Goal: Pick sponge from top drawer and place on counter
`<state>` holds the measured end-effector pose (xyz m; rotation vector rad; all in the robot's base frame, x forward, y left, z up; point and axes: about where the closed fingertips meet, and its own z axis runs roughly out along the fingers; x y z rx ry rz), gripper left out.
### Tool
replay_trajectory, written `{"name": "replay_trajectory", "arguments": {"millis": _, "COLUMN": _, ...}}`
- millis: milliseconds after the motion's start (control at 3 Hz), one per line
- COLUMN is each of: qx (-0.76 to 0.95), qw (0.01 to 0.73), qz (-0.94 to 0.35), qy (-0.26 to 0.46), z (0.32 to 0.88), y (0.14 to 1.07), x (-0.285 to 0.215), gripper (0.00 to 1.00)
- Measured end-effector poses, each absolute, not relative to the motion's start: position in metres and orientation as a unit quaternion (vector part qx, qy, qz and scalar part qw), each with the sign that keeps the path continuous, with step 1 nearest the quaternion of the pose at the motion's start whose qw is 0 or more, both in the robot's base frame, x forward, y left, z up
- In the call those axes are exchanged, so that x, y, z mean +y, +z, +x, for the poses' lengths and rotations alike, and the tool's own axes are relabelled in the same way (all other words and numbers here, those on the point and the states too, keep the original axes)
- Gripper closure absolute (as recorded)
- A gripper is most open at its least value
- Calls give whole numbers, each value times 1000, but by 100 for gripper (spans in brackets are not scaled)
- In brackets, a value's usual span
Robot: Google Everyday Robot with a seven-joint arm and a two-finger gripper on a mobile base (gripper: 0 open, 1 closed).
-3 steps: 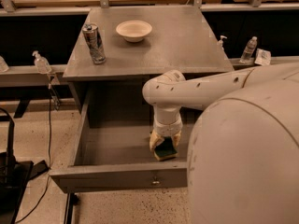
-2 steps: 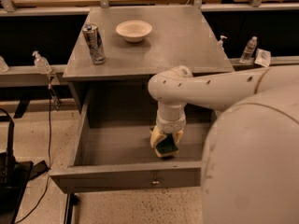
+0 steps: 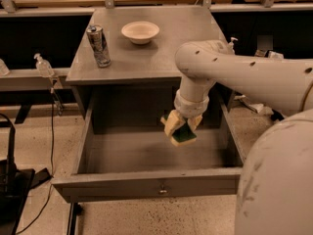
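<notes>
A pale robot arm point(image 3: 244, 77) fills the right side of the frame, reaching leftward and bending down at centre. Behind it, a grey cabinet stands with its flat bench point(image 3: 161, 48) top in the upper middle, and its top drawer point(image 3: 146, 182) is pulled wide open toward the lower edge. On the bench sit a shallow cream bowl point(image 3: 140, 32) near the back and a metal can point(image 3: 99, 45) upright to its left, while just right of centre the hand point(image 3: 182, 126) points down over the drawer's right half, clenched on the green-topped sponge point(image 3: 183, 135).
</notes>
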<state>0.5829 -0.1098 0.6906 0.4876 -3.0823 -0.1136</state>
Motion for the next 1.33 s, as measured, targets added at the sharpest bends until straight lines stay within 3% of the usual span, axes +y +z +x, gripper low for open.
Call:
{"name": "replay_trajectory", "arguments": {"millis": 667, "qx": -977, "qw": -17, "qz": 206, "qy": -51, "z": 613, "y": 783, "x": -94, "gripper": 100}}
{"name": "replay_trajectory", "arguments": {"millis": 1333, "qx": -972, "qw": -117, "qz": 199, "qy": -38, "z": 660, "y": 854, "x": -88, "gripper": 100}}
